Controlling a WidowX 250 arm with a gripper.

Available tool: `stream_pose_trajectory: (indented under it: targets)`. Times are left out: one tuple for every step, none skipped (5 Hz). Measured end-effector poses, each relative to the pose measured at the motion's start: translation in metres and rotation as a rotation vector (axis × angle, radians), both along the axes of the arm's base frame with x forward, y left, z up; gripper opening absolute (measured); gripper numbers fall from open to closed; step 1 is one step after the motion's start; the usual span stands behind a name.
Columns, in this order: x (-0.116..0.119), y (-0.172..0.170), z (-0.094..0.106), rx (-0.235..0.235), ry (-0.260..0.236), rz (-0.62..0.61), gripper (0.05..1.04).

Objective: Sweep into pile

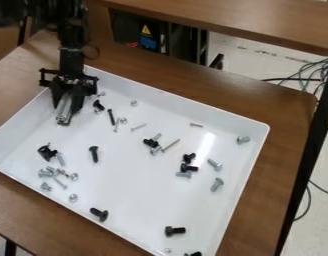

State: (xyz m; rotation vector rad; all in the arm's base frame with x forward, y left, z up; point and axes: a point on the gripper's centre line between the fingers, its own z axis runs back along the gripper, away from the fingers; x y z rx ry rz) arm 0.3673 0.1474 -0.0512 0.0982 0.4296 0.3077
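CAM | your gripper (64, 102) at tray's 10 o'c, jaws clenched on metal pc (64, 111), tilted down | your screws/bolts (217, 184) scattered in white tray (247, 180): loose cluster 8–9 o'c, blk bolts (189, 168) 3 o'c, blk bolt (175, 231) 5 o'c, another 7 o'c | tray on brown table (287, 150)

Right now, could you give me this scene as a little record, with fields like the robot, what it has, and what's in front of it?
robot hand: black gripper, over the tray's upper-left corner area as pictured
held: a silvery piece, between its fingers
container: white tray with raised sides
contents: loose black bolts and silvery screws
arrangement: scattered in small clusters and singles, not one pile
support: brown table
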Motion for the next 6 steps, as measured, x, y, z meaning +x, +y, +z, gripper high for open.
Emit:
stream_pose_trajectory:
  targets:
    - [-0.013,-0.042,-0.004,-0.006,-0.019,-0.142,0.364]
    - [-0.026,-0.095,-0.005,-0.009,-0.051,-0.299,0.364]
    - [-0.038,-0.136,-0.005,-0.041,-0.072,-0.440,0.364]
    - [-0.042,-0.178,-0.007,-0.051,-0.065,-0.584,0.364]
    - [-0.050,-0.230,-0.008,-0.058,-0.064,-0.742,0.364]
    - [-0.058,-0.244,-0.002,-0.117,-0.110,-0.712,0.364]
